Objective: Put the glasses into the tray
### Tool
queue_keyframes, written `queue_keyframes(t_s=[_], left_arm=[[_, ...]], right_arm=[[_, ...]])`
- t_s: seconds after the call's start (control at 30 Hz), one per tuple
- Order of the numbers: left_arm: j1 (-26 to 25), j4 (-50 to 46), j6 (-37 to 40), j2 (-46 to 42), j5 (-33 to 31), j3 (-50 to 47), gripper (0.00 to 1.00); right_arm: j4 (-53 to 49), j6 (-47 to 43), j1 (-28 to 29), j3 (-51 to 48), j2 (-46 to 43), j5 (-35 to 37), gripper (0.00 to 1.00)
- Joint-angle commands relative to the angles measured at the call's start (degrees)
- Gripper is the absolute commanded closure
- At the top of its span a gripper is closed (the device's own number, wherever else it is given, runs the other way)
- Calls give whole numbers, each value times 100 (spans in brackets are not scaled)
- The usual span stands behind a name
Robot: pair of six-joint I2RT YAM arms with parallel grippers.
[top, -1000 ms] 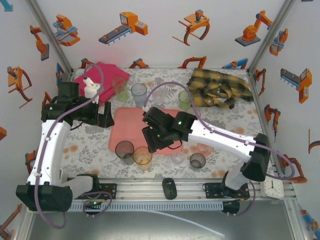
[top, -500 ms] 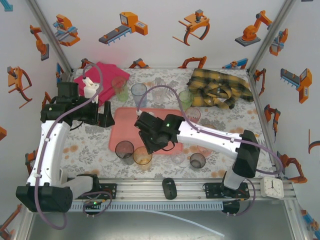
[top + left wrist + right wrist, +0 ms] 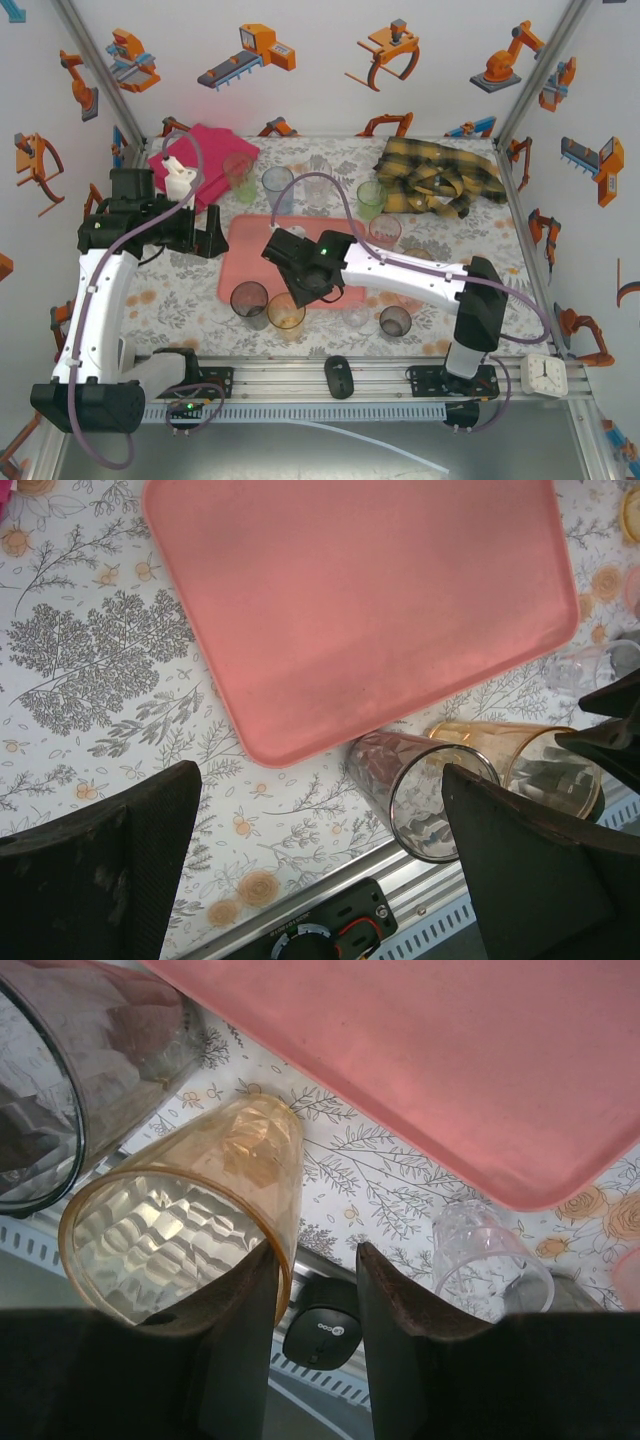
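amber glass (image 3: 200,1175) stands just beside the right gripper (image 3: 315,1265).

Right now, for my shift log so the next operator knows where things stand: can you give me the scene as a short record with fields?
tray: flat on the table, no glass on the part in view
amber glass: upright just off the tray's near edge, next to the smoky dark glass
right gripper: low beside the amber glass, jaws apart, gripping nothing
left gripper: wide open, empty, left of the tray
progress: nothing placed yet
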Motion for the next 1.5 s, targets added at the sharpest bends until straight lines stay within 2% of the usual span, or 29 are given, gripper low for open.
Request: queue_keyframes(t_s=[0.0,0.5,0.77,0.93,1.17,1.47], left_arm=[[25,33,9,-93,111,-62,2],[23,48,19,-214,129,-124,2],[29,36,9,-269,122,-119,2],[26,21,5,-290,121,-88,2],[34,0,3,-310,104,-45,2],[36,-19,-18,-314,113,-18,2]], right_arm=[[-179,124,75,175,66,255,63],[-244,117,180,172,105,450,73],[-330,87,265,206,89,624,82],[-336,91,280,207,43,650,91],[-303,100,287,229,-173,732,98],[-447,3,251,370,-392,690,100]])
